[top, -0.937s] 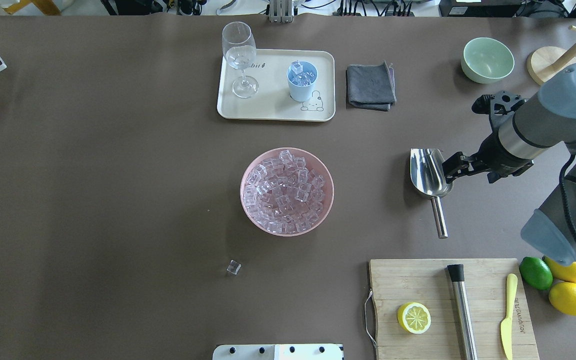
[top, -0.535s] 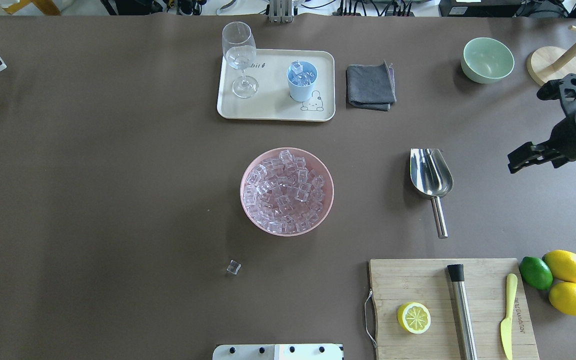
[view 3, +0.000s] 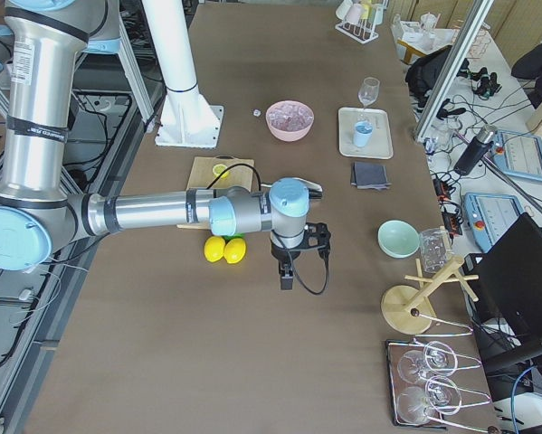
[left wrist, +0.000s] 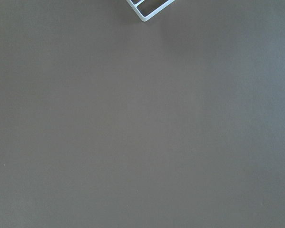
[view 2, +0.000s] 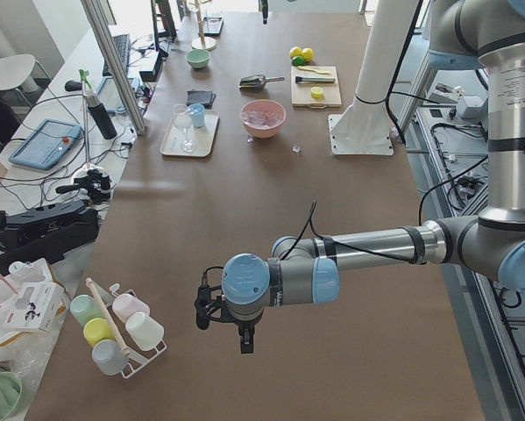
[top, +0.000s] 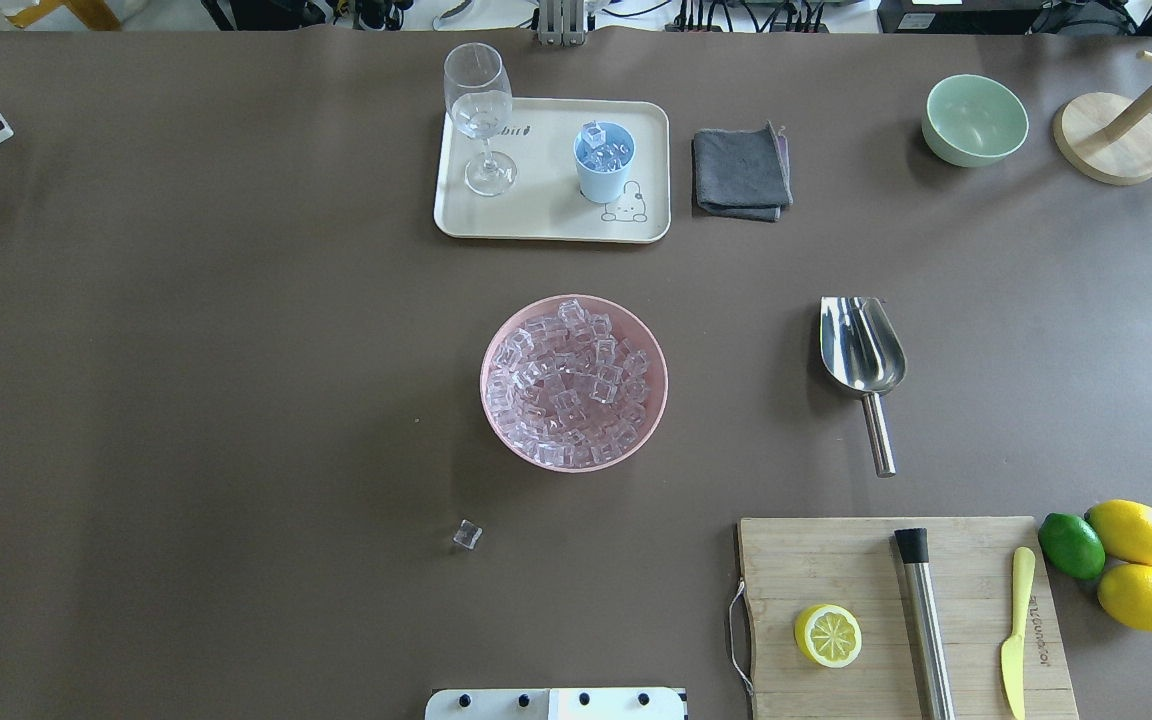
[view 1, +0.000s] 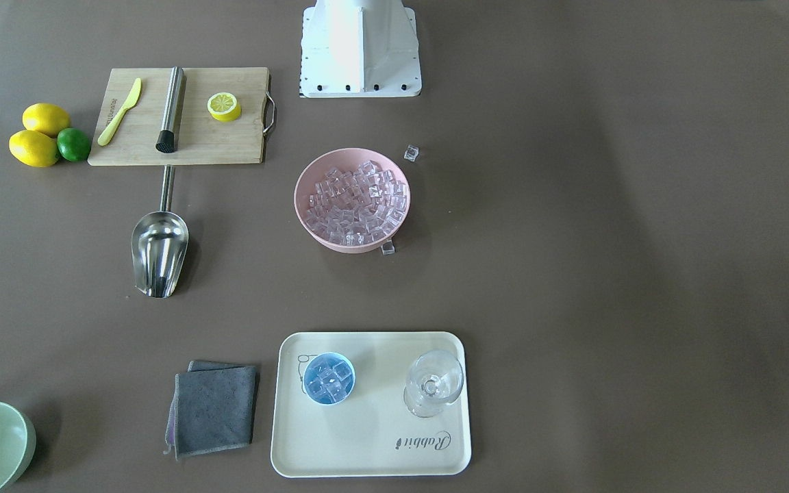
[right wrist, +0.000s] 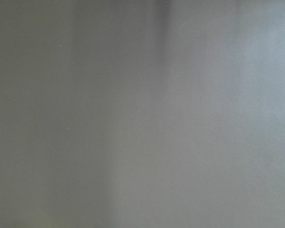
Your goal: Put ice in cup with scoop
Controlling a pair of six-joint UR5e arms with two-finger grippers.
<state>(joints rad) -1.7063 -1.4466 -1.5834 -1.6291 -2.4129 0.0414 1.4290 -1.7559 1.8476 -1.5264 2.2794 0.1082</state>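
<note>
The ice (top: 574, 382) fills a pink bowl (view 1: 312, 236) at mid-table. One loose cube (top: 467, 535) lies on the robot's side of the bowl and another cube (view 1: 387, 248) touches its far side. The light-blue cup (top: 604, 160) stands on a cream tray and holds several cubes. The steel scoop (top: 863, 350) lies flat and empty on the table, with no gripper on it. My left gripper (view 2: 244, 340) and my right gripper (view 3: 287, 278) show only in the side views, far from these things; I cannot tell whether either is open or shut.
The cream tray (top: 546, 215) also carries a stemmed glass (top: 481, 110). A grey cloth (top: 741, 172) and green bowl (top: 974, 120) lie beyond the scoop. A cutting board (top: 836, 560) holds a lemon half, steel cylinder and yellow knife; whole lemons and a lime sit beside it.
My right arm has pulled away from beside the scoop, moving right and out of the overhead view. The scoop, bowl and cup have not moved.
</note>
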